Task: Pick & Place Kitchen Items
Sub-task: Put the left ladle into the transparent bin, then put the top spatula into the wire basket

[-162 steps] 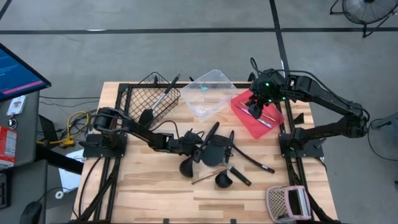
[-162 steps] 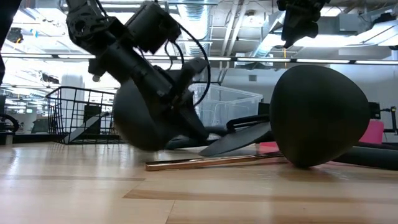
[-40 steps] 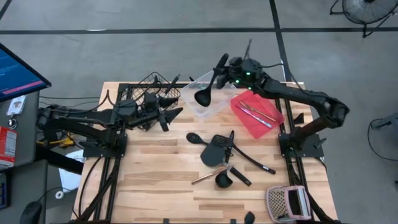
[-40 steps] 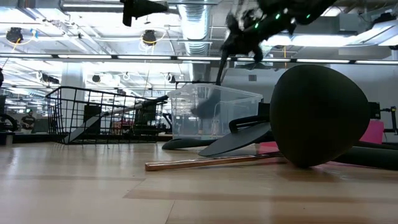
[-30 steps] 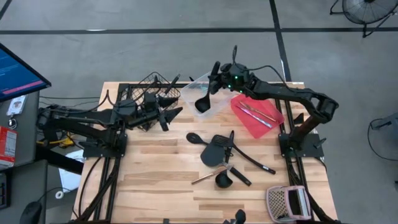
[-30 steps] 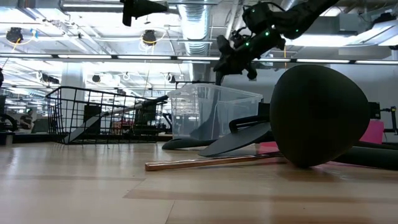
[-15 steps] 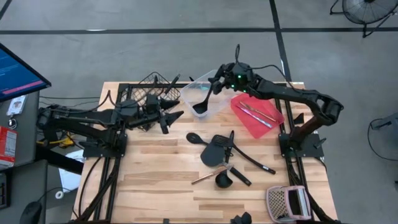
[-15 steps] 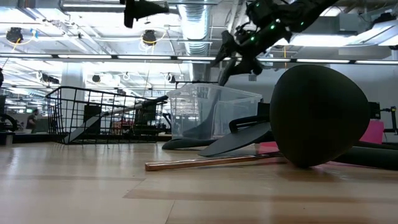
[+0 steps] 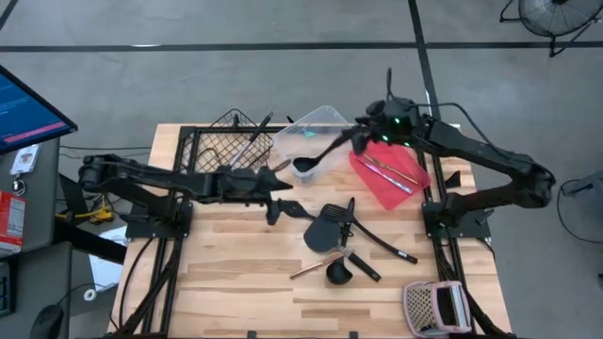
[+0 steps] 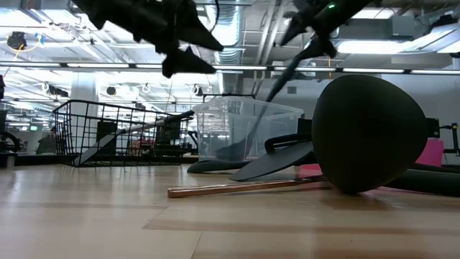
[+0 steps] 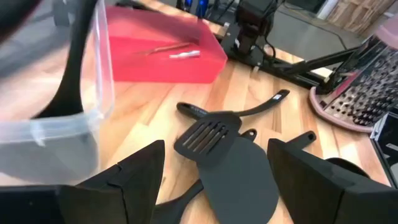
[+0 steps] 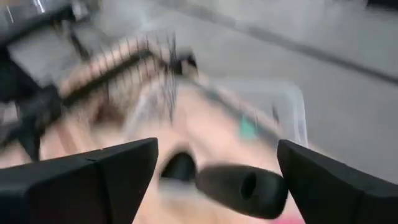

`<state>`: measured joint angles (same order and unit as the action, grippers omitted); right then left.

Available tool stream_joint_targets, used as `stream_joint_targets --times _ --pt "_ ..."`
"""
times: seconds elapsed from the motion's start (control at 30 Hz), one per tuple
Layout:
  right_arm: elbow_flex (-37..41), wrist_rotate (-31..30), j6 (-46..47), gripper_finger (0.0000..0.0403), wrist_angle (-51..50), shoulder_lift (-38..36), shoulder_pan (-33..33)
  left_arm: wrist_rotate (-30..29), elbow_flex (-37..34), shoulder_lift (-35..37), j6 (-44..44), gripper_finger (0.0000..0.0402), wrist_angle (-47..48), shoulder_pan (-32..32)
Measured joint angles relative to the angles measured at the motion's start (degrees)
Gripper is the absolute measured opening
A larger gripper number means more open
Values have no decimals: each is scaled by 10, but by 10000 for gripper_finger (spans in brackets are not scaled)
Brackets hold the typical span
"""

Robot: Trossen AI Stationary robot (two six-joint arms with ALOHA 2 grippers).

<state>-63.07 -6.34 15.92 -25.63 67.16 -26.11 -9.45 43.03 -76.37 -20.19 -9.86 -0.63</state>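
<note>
Since a second ago, both arms are moving: the left arm is swinging away from the wire basket [image 9: 231,146] and reaching out over the middle of the desk [image 9: 226,282], while the right arm is backing off from the clear tub [image 9: 316,137] toward the red tray [image 9: 367,174].

The black ladle [image 9: 316,158] is resting with its bowl in the clear tub and its handle leaning out over the rim toward the right pincer [image 9: 363,135]. In the right wrist view that pincer's fingers are standing wide apart with the handle end [image 12: 239,183] between them, apparently loose rather than clamped, so the ladle seems to be let go.

The left pincer [image 9: 279,198] is hovering spread wide and empty, just beside the small black spoon [image 9: 296,209]. Its wrist view is looking down on the slotted spatula [image 11: 208,138] lying across the solid spatula [image 11: 239,180], with the red tray and its thin silver pieces [image 11: 171,50] beyond.

For the pick ahead, the left pincer should be settling on one utensil only. The spoon's bowl end, lying apart from the overlapping spatulas, looks the cleanest target; the fingers should be straddling the handle crosswise and coming down low before closing, since a thin handle flat on wood is likely to slip. The right arm should be lifting clear without dragging the ladle handle out of the tub.
</note>
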Motion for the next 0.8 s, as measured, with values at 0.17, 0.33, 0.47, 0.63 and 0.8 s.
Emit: stream_joint_targets --times 0.17,0.33,0.47,0.63,0.8 --pt "0 -29 22 324 -155 -24 54 10 0 -9 -16 268 -10 12" --pt "0 -105 12 324 -166 -5 92 10 0 10 -12 268 -10 24" --pt "0 -132 -20 324 -100 19 81 10 0 20 -11 268 -10 31" --pt "-10 -138 -23 324 -111 25 58 10 0 30 -11 268 -9 31" --pt "-83 -129 -2 324 -268 19 59 10 0 47 -11 268 9 34"
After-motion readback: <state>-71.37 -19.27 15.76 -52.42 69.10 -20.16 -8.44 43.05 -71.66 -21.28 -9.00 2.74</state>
